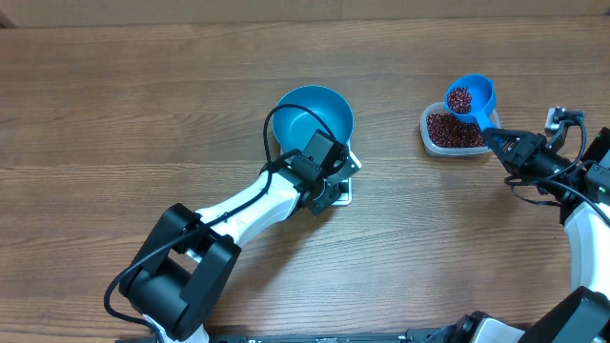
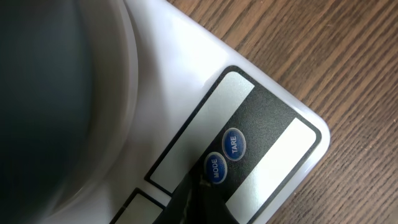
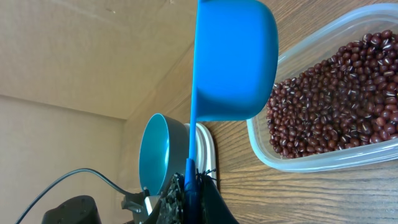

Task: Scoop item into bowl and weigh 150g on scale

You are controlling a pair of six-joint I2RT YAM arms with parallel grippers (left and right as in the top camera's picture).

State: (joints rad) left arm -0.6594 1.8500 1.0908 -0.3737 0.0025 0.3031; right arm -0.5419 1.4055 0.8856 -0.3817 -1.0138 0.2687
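Observation:
The bright blue bowl (image 1: 319, 110) stands on the white scale (image 1: 351, 168). My left gripper (image 2: 199, 186) is shut and empty, its tip on the scale's dark panel (image 2: 273, 134) right at the MODE button (image 2: 216, 167), beside the TARE button (image 2: 234, 144). The bowl's underside (image 2: 43, 93) fills the left of the left wrist view. My right gripper (image 3: 189, 180) is shut on the handle of a blue scoop (image 3: 233, 56). The scoop (image 1: 470, 95) holds dark red-brown beans (image 1: 460, 98) and hangs above the clear tub's far edge. More beans (image 3: 342, 99) lie in the tub.
The clear plastic tub (image 1: 429, 138) sits at the right on the wooden table (image 1: 143, 105), a hand's width from the bowl. The left arm (image 1: 238, 214) stretches from the front edge to the scale, with a black cable looping over the bowl's rim.

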